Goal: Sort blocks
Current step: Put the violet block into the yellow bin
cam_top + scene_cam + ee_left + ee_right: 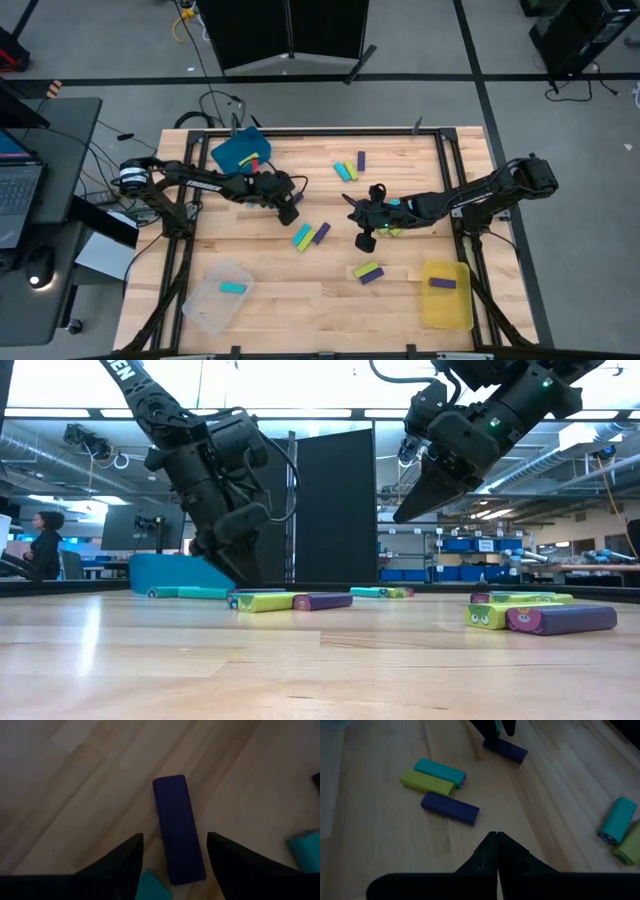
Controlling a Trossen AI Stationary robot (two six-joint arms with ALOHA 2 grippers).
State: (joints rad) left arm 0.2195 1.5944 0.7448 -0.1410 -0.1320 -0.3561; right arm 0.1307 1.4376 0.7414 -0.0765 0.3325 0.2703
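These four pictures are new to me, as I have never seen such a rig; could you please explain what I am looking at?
Two dark robot arms work at a wooden table, sorting small coloured blocks. One picture looks straight down from above, one looks level across the table top, and the other two come from cameras on each arm's wrist.

Cyan, green and purple blocks lie scattered on the wood. A blue bin sits at the far left, a clear bin at the near left, and a yellow bin at the near right.

The left tool is open, with a purple block lying on the wood between its fingers, not gripped. The right tool is shut and holds nothing, above the table.
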